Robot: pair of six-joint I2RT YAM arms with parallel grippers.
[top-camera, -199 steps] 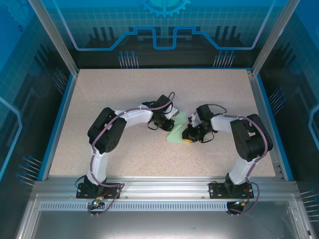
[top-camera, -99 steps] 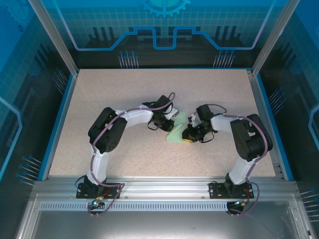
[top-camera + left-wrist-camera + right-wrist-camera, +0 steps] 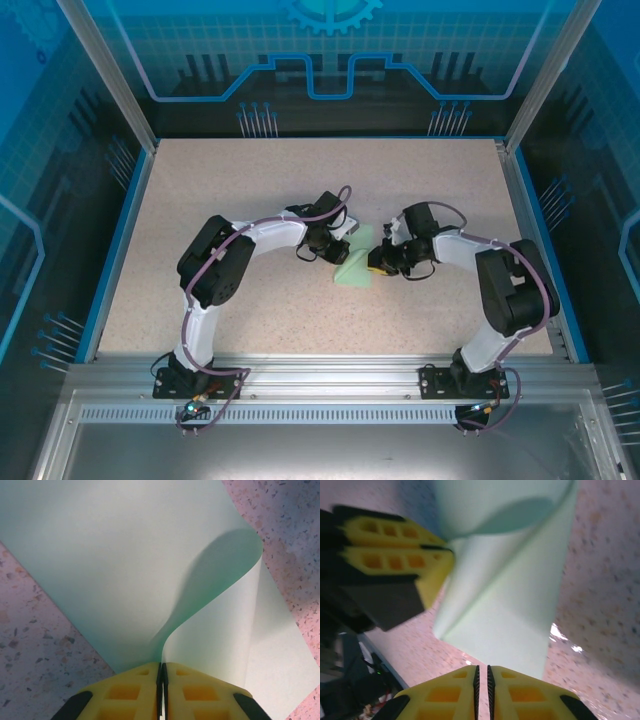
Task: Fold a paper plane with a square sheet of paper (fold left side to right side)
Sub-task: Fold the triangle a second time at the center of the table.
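Pinches the curled-over square sheet of paper (image 3: 355,264) mid-way on the speckled beige tabletop (image 3: 250,190) with the left gripper (image 3: 161,672), keeps the right gripper (image 3: 481,672) pressed together at its edge, blue-panelled walls (image 3: 330,60) around.

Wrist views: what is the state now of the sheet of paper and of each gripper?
square sheet of paper: bent over itself in a loose loop, not yet creased flat.
left gripper: shut, pinching the lifted edge of the paper.
right gripper: shut, tips at the paper's near edge; whether it holds the paper cannot be told.
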